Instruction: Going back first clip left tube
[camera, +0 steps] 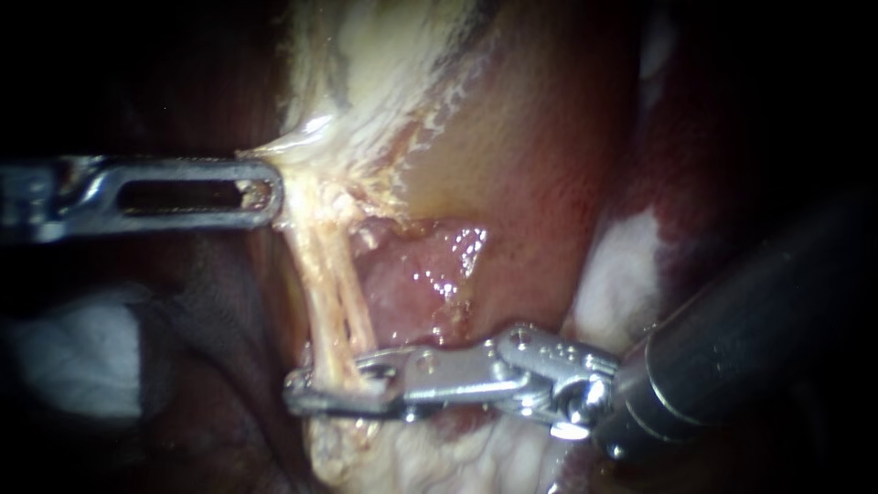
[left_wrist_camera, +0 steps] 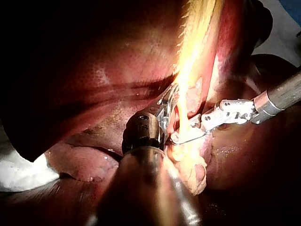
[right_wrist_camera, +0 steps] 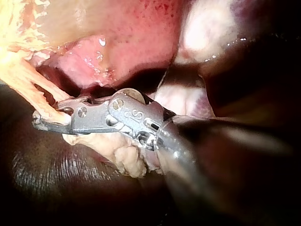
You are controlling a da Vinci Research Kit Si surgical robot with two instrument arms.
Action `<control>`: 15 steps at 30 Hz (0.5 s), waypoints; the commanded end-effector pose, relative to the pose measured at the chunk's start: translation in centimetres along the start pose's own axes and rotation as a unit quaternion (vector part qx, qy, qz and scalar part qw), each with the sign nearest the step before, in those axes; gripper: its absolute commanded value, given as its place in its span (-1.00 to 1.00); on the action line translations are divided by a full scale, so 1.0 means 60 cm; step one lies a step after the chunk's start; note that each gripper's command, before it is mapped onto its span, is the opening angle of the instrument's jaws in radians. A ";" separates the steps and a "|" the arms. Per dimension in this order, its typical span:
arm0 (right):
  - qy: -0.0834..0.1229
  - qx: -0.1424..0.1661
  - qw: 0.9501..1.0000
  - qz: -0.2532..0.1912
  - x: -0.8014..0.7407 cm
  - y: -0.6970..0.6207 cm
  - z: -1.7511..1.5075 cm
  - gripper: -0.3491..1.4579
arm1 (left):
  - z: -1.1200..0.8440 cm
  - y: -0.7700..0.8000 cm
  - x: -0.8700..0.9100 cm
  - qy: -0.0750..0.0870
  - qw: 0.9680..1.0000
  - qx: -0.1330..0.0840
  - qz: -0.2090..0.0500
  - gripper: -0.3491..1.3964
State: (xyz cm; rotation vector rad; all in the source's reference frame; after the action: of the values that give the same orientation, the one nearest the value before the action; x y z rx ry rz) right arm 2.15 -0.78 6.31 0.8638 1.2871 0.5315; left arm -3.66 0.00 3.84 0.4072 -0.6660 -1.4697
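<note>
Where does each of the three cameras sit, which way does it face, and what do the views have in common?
Endoscope view: close to the tissue, facing the tube; the left instrument enters from the left, the right instrument from the right.
Left wrist view: on the left arm, looking along its own shaft toward the tube; the right instrument crosses ahead.
Right wrist view: on the right arm, looking along its own shaft; the right instrument meets the tube; the left instrument does not show.
Shared: all three show the right instrument's tip at the tube.
</note>
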 end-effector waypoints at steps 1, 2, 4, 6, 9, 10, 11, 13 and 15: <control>0.000 0.000 1.000 0.000 -0.0001 0.0001 0.0000 -1.00 | -0.0001 -0.0001 -0.0001 0.000 1.000 0.000 0.000 -1.00; 0.000 0.001 1.000 0.000 -0.0001 0.0001 0.0000 -1.00 | -0.0001 -0.0001 0.0000 0.000 1.000 0.000 0.000 -1.00; 0.000 0.001 1.000 0.002 -0.0001 0.0001 0.0000 -1.00 | -0.0002 0.0000 0.0000 0.000 1.000 0.000 0.000 -1.00; 0.000 0.001 1.000 0.002 -0.0001 0.0001 0.0000 -1.00 | -0.0002 0.0000 0.0000 0.000 1.000 0.000 0.000 -1.00; 0.000 0.003 1.000 0.002 0.0000 0.0001 0.0000 -0.75 | -0.0002 0.0000 0.0000 0.000 1.000 0.000 0.000 -1.00; 0.000 0.002 1.000 0.006 0.0002 0.0002 0.0003 -0.52 | -0.0002 0.0000 0.0000 0.000 1.000 0.000 0.000 -1.00; -0.001 0.002 1.000 -0.006 0.0003 0.0004 0.0005 -0.21 | -0.0002 0.0000 0.0000 0.000 1.000 0.000 0.000 -1.00; -0.001 0.001 1.000 -0.009 0.0003 0.0005 0.0010 -0.06 | -0.0003 0.0000 0.0000 0.000 1.000 0.000 0.000 -1.00; 0.001 0.002 1.000 -0.009 0.0002 0.0006 0.0011 -0.03 | -0.0003 0.0000 0.0000 0.000 1.000 0.000 0.000 -1.00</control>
State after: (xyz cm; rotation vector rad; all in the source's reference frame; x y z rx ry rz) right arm 2.22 -0.76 6.33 0.8538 1.2980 0.5112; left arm -3.65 -0.01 3.82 0.4063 -0.6657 -1.4707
